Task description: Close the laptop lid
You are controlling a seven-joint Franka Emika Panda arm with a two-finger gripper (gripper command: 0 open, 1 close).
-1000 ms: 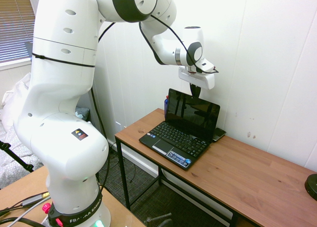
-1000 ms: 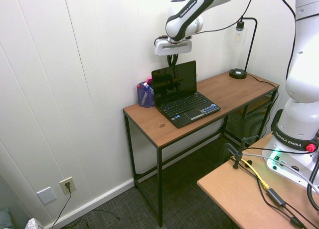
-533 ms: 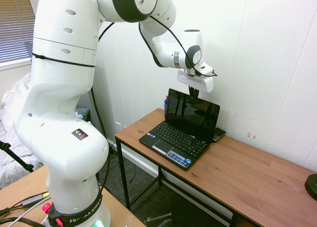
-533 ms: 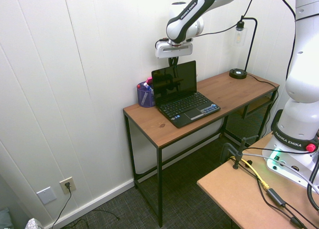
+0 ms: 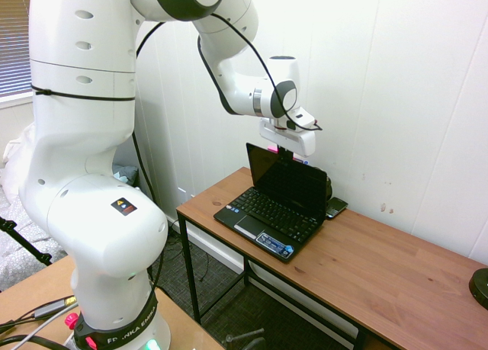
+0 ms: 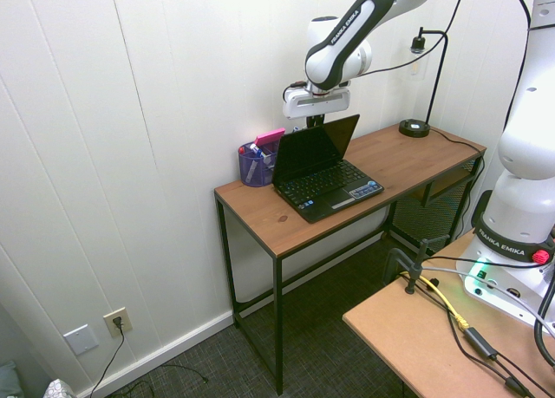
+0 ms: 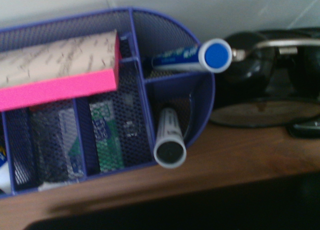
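Mostly the gripper's (image 5: 285,153) fingers hide behind the lid's (image 5: 285,184) top edge in both outside views, though they seem drawn together with nothing between them. Left of the laptop (image 6: 325,179) on the desk (image 6: 286,225), a blue mesh organizer (image 6: 254,166) is half covered by the lid; up close it holds a pink block (image 7: 60,85) and two markers (image 7: 169,138). Directly under the gripper, the lid tilts forward over the keyboard, its upper edge at the fingertips. Whether they touch is unclear.

A matt wood-grain surface (image 5: 381,266) on black metal legs holds a black plastic laptop (image 5: 276,205) and a blue metal mesh organiser (image 7: 165,99) containing smooth plastic markers (image 7: 169,138). The white arm (image 5: 91,136) looks glossy.
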